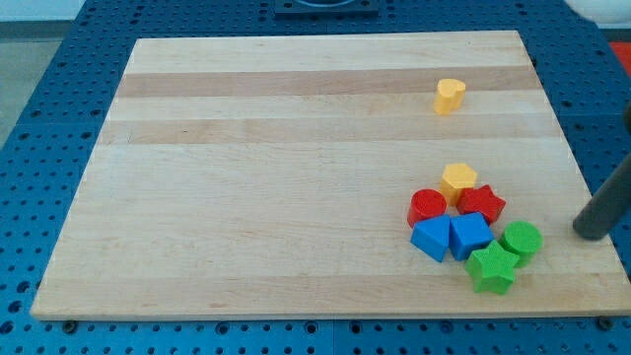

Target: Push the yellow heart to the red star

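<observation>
The yellow heart (450,96) lies alone near the view's upper right of the wooden board (246,177). The red star (481,204) sits in a cluster at the lower right, well below the heart. My rod comes in from the right edge; my tip (590,235) rests at the board's right rim, to the right of the cluster and far below the heart. It touches no block.
Packed around the red star are a yellow pentagon-like block (458,181), a red cylinder (427,207), two blue blocks (431,240) (470,235), a green cylinder (521,240) and a green star (492,268). A blue perforated table (59,118) surrounds the board.
</observation>
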